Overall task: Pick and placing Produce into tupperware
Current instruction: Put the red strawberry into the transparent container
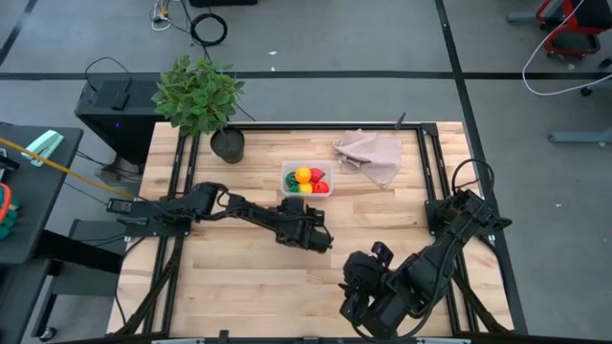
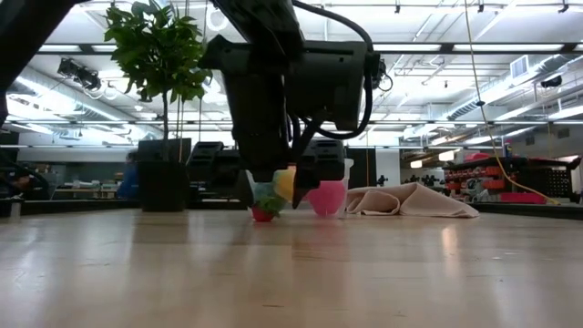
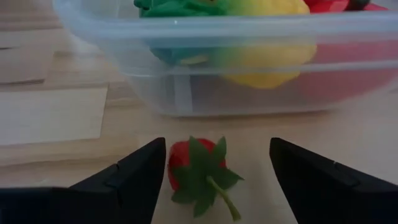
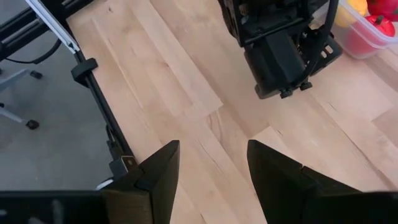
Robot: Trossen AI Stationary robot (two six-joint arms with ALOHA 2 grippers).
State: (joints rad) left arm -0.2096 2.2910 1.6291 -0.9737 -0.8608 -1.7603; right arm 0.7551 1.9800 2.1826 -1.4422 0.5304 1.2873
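Note:
The clear tupperware [image 1: 306, 179] stands on the table's far middle, holding yellow, red, orange and green produce [image 1: 308, 179]. Just in front of its near wall [image 3: 186, 93] a red strawberry with green leaves [image 3: 196, 171] lies on the wood, also visible in the low view [image 2: 265, 211]. My left gripper [image 3: 214, 180] is low over the table and open, one finger on each side of the strawberry. In the high view my left gripper [image 1: 306, 218] hides the strawberry. My right gripper [image 4: 211, 180] hovers open over the near right part of the table [image 1: 359, 277]. My left gripper comes slanting down from the table's near side, with the strawberry's red side [image 3: 174, 168] right against one finger [image 3: 146, 177]. I cannot tell whether that finger touches it. The other finger [image 3: 311, 180] stands well apart. The strawberry lies on the table.
A potted plant [image 1: 201, 96] stands at the far left corner. A beige-pink cloth [image 1: 371, 153] lies right of the tupperware. Bare wood [image 1: 249, 277] spreads across the near half. The right wrist view shows my left arm's wrist [image 4: 280, 50] ahead.

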